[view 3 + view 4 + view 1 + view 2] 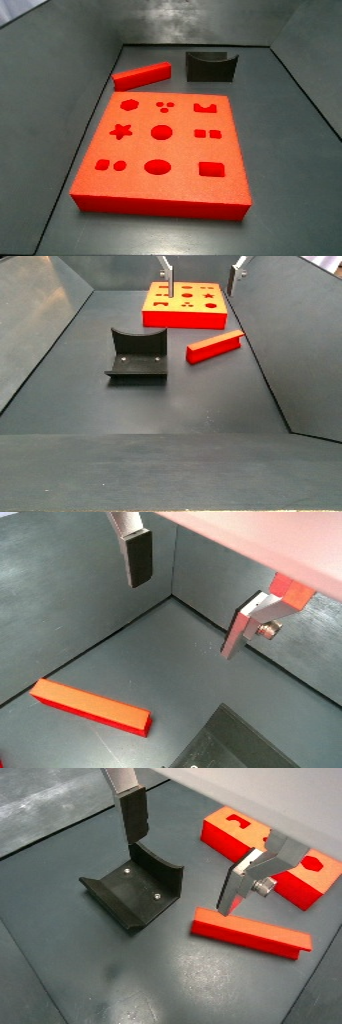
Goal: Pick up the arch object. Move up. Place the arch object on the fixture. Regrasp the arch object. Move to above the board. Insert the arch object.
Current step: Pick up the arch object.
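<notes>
Still flat: long red arch object [251, 931], gripper [185, 853] above, jaws apart.

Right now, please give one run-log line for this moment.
pincer: open, empty, above floor | arch: flat on floor, not grasped | fixture: empty | board: arch slot free

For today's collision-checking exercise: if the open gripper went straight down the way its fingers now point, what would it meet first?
Probably the bare floor between the fixture and the arch object: the gripper hangs open and empty above that gap, though depth is uncertain.
</notes>
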